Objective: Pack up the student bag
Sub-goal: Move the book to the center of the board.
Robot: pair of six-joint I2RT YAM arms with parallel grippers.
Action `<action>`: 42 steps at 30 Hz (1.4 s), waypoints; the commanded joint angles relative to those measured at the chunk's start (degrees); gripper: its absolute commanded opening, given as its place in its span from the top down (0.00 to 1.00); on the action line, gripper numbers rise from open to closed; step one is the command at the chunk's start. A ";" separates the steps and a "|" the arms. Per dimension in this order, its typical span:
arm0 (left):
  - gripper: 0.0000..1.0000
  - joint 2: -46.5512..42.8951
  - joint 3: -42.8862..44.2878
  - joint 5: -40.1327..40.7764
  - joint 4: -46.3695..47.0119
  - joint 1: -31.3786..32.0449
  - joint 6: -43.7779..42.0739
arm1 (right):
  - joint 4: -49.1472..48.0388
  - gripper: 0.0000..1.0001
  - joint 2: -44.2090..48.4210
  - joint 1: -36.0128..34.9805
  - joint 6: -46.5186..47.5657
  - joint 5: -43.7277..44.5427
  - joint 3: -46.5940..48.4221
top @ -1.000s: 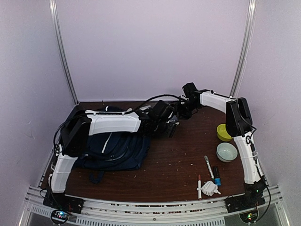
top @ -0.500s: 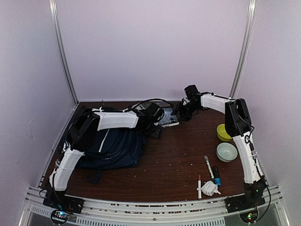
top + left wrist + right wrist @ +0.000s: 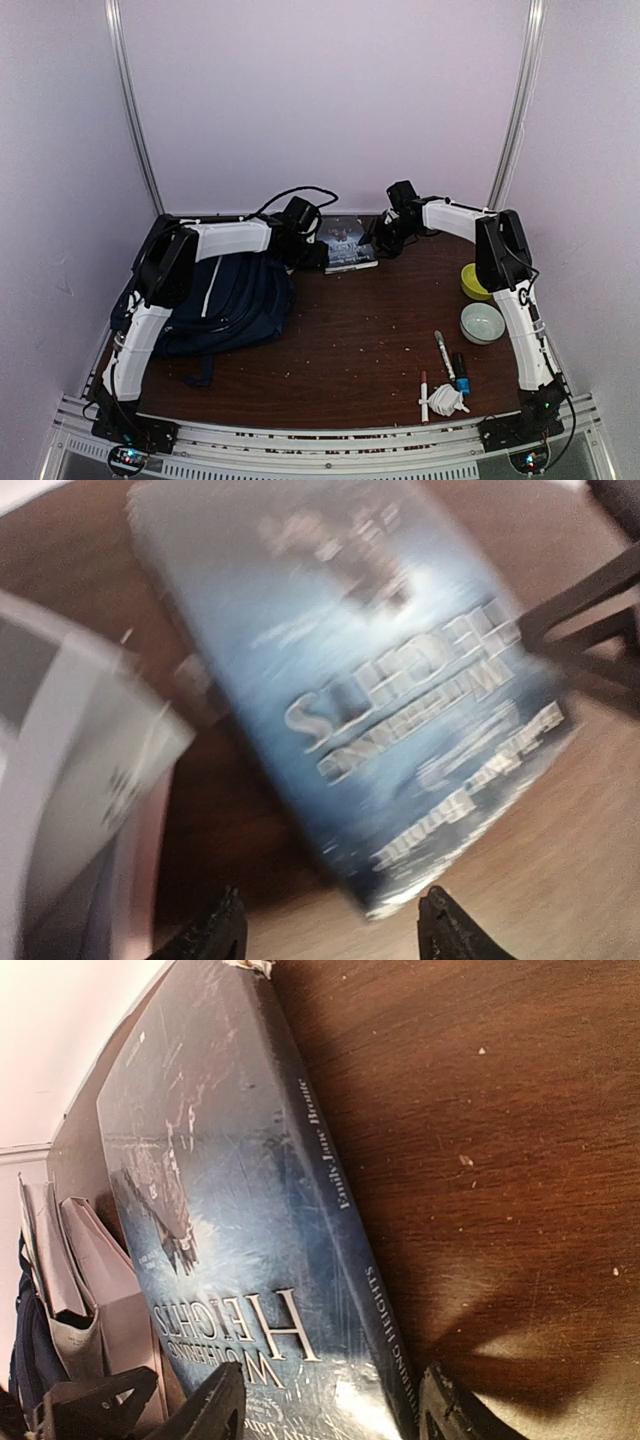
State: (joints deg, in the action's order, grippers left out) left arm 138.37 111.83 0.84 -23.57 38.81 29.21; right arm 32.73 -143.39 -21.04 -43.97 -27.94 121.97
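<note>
from above we see the student bag [image 3: 235,300] lying at the left of the table [image 3: 350,340], near a book [image 3: 346,243] flanked by the left gripper [image 3: 312,254] and right gripper [image 3: 379,242]; in the left wrist view its fingers [image 3: 225,935] stand apart around the book's corner; in the right wrist view the fingers [image 3: 215,1405] straddle the spine, and we cannot tell whether they pinch it.

Left wrist view blurred: cover lettering on the book [image 3: 370,680] smeared; pale object [image 3: 70,780] left of the book unidentifiable. Right wrist view: book's title end cut by the bottom edge. Overhead: student bag [image 3: 235,305], left of book, partly under left arm [image 3: 225,240].
</note>
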 commanded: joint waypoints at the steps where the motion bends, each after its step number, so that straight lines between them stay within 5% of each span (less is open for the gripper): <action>1: 0.38 2.39 2.57 -8.38 9.31 -1.09 8.33 | -1.40 0.40 0.41 -0.80 -0.08 -0.48 -1.16; 16: 0.42 5.22 2.42 -7.96 4.91 -0.55 22.71 | 1.37 0.42 2.01 -2.63 4.35 1.61 -2.35; 22: 0.73 5.77 2.93 -9.07 6.14 1.67 21.32 | 1.32 0.53 3.78 -5.10 7.94 -1.07 -6.27; 28: 0.76 1.00 -3.21 -13.94 7.90 3.73 19.97 | -2.11 0.57 13.13 -6.79 11.49 -0.14 -21.42; 34: 0.74 -11.07 -22.71 -15.26 15.19 5.86 18.33 | -7.47 0.56 27.12 -7.08 14.33 4.16 -44.29; 42: 0.74 -21.74 -31.73 -22.34 11.19 8.30 7.64 | -7.35 0.53 42.19 -6.59 18.08 6.96 -64.03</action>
State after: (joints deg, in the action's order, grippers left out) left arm 122.78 82.26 -16.97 -10.41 46.26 44.60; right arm 23.75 -105.93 -28.14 -28.53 -23.44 63.94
